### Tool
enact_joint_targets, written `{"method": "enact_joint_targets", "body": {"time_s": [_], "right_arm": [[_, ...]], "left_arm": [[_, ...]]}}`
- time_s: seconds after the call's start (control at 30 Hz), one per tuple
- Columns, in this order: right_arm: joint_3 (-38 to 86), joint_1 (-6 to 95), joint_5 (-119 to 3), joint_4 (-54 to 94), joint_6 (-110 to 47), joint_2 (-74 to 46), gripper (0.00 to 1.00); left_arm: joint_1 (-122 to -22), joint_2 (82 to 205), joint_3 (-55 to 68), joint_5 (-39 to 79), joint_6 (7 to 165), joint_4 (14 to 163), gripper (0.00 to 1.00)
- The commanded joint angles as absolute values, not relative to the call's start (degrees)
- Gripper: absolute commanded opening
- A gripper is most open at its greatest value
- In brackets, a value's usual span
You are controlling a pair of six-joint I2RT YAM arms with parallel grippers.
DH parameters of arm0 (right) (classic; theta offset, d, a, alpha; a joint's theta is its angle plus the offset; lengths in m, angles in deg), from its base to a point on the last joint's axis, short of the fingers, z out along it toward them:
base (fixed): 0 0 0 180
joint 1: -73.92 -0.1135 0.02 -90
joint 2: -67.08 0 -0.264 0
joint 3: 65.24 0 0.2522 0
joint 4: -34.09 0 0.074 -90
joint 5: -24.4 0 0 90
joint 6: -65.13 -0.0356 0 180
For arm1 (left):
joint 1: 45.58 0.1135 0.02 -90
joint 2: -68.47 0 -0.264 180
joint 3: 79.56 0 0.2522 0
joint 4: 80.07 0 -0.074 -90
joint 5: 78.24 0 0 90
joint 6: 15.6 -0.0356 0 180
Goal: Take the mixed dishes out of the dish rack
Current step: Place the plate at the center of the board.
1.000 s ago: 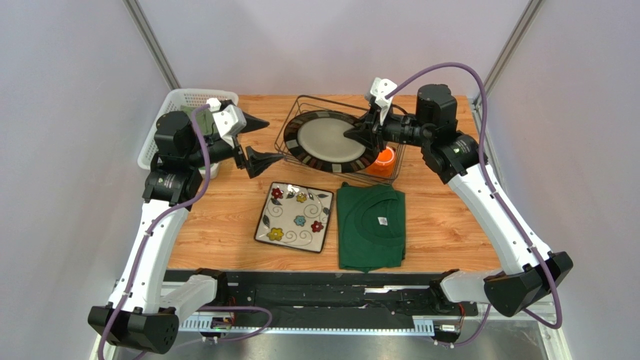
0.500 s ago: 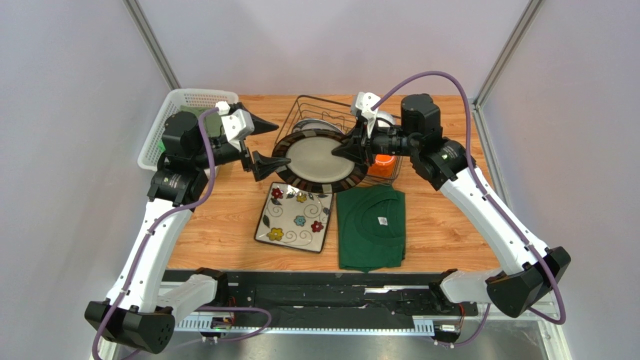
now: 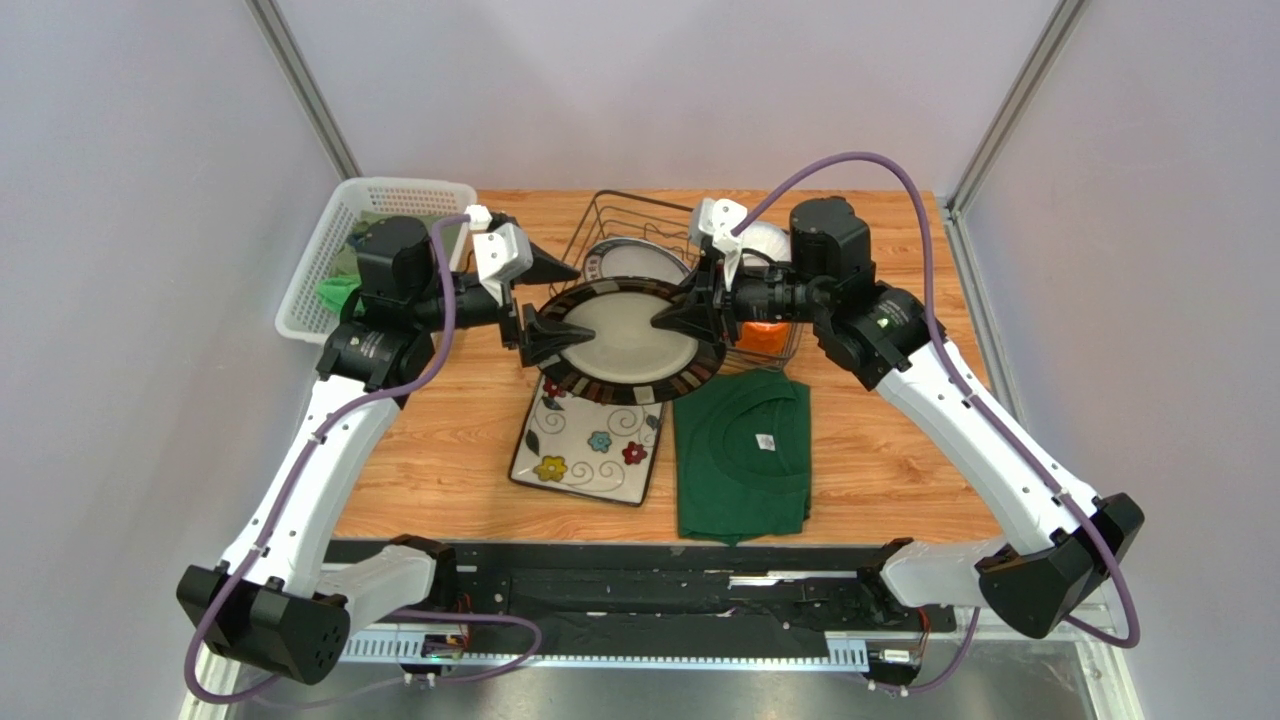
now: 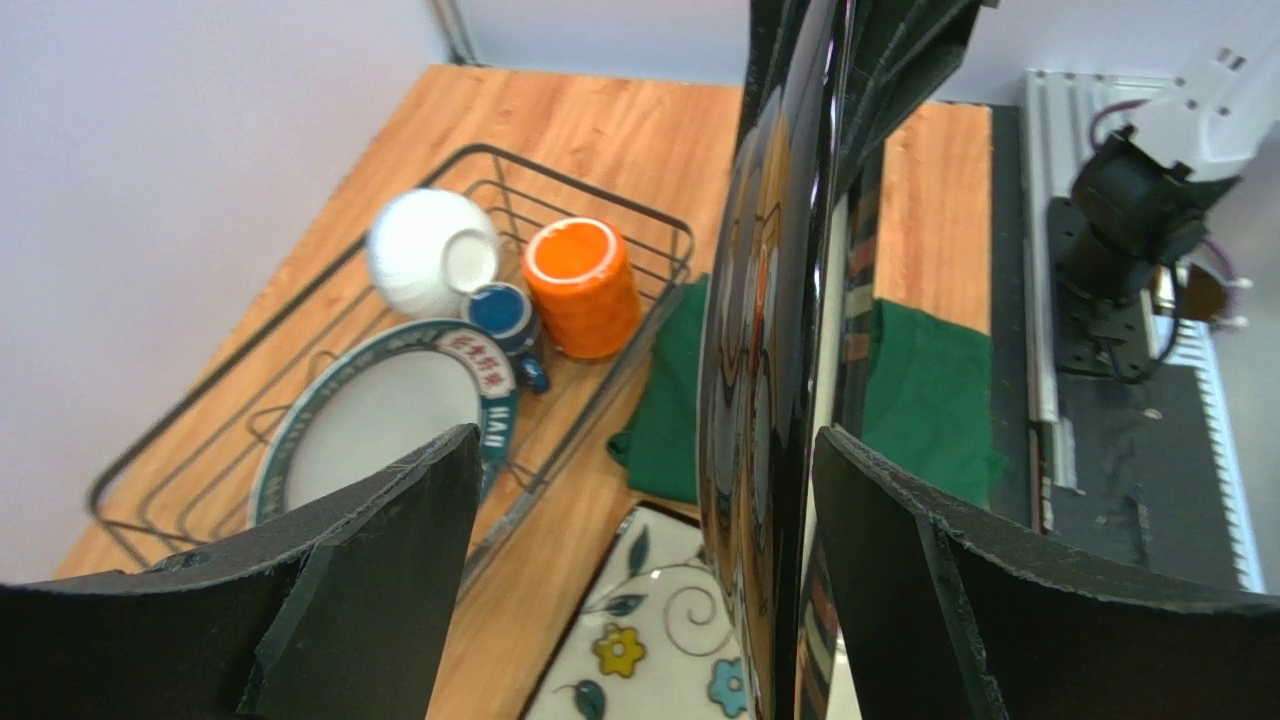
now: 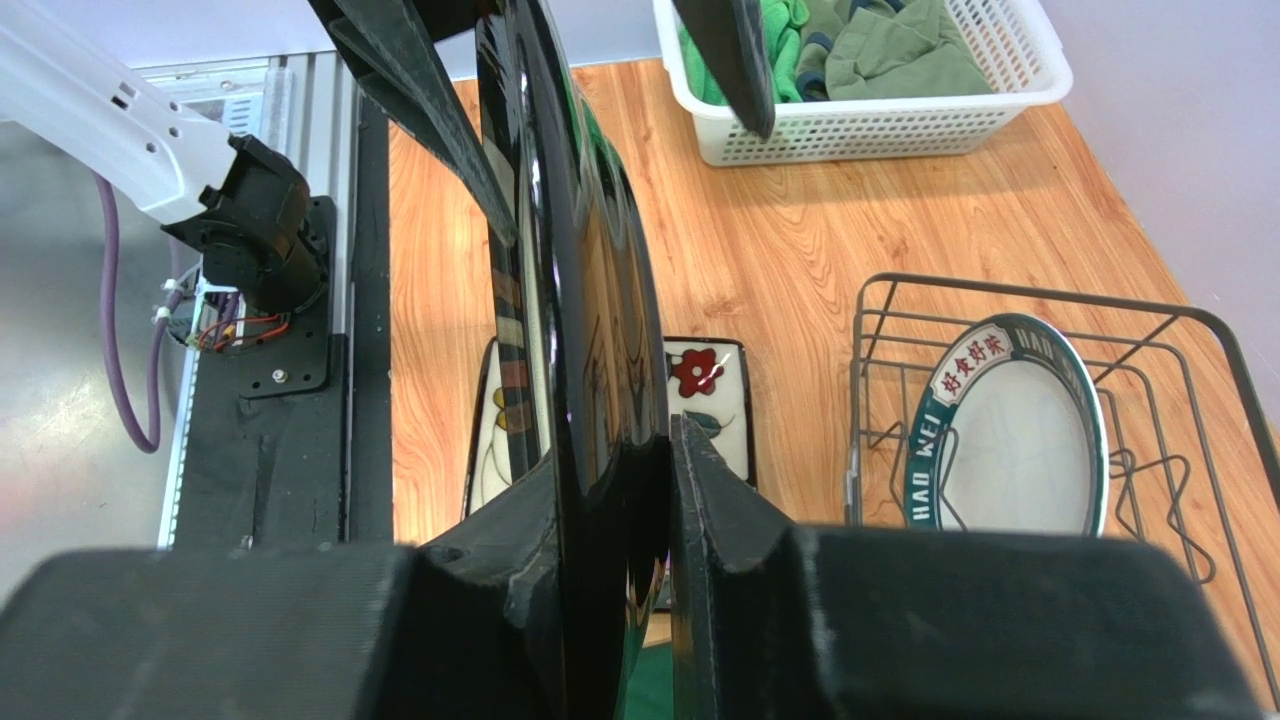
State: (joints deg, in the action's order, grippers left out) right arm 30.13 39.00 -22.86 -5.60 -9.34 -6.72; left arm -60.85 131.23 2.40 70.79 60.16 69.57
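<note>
A round dark-rimmed plate (image 3: 616, 338) hangs above the table between the arms, over the far edge of the square flower-patterned plate (image 3: 589, 438). My right gripper (image 3: 672, 312) is shut on its right rim; in the right wrist view the plate (image 5: 586, 300) stands edge-on, pinched in that gripper (image 5: 616, 450). My left gripper (image 3: 534, 311) is open and straddles the left rim. In the left wrist view the plate's edge (image 4: 766, 375) lies close to the right finger (image 4: 932, 585), with a wide gap to the left one. The dish rack (image 4: 661, 240) holds another round plate (image 4: 376, 435), a white bowl (image 4: 428, 255), a dark blue mug (image 4: 501, 315) and an orange mug (image 4: 583, 285).
A folded green cloth (image 3: 739, 450) lies right of the flower plate. A white perforated basket (image 3: 361, 225) with clothes stands at the back left. The rack (image 3: 631, 225) sits at the back centre, just behind the held plate.
The right gripper has carried the round plate out of the rack, leftward and toward the front. The left gripper has swung right to straddle its left rim, jaws narrowing a little.
</note>
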Motion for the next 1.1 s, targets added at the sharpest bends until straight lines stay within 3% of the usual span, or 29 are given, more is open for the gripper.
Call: {"method": "enact_joint_targets", "body": {"time_s": [0.0, 0.07, 0.2, 0.33, 0.47, 0.53, 0.63, 0.67, 0.83, 1.07], "right_arm": [[32.90, 37.88, -20.96, 2.40, -10.90, -3.49, 0.00], [32.99, 37.62, -21.22, 2.32, -10.81, -3.76, 0.00], [32.99, 37.18, -21.83, 2.23, -10.11, -4.02, 0.00], [32.46, 37.09, -22.36, 2.05, -9.67, -3.94, 0.00], [32.11, 36.92, -22.63, 2.23, -9.40, -3.94, 0.01], [31.93, 37.00, -22.89, 2.14, -9.23, -4.02, 0.01], [31.49, 37.00, -23.33, 1.96, -8.44, -3.76, 0.02], [30.97, 36.92, -23.50, 1.88, -8.09, -3.67, 0.02], [29.56, 36.92, -24.47, 1.96, -7.47, -3.15, 0.08], [28.15, 37.00, -28.33, 1.96, -7.29, -2.18, 0.25]], "left_arm": [[-61.92, 131.57, 4.16, 76.10, 57.61, 66.66, 0.85], [-62.19, 131.57, 3.72, 76.97, 57.61, 65.78, 0.83], [-62.46, 131.57, 3.37, 77.59, 56.56, 63.76, 0.66], [-62.46, 130.87, 2.93, 77.77, 55.94, 62.70, 0.59], [-62.46, 130.61, 2.75, 77.86, 56.11, 62.44, 0.42], [-62.46, 130.61, 2.67, 77.86, 56.03, 62.26, 0.38], [-62.46, 130.52, 2.58, 77.68, 55.76, 61.65, 0.13], [-62.46, 130.34, 2.67, 77.51, 55.68, 61.56, 0.00], [-62.37, 129.82, 2.58, 75.58, 55.59, 60.59, 0.00], [-60.01, 128.06, 0.47, 72.76, 58.74, 62.61, 0.00]]}}
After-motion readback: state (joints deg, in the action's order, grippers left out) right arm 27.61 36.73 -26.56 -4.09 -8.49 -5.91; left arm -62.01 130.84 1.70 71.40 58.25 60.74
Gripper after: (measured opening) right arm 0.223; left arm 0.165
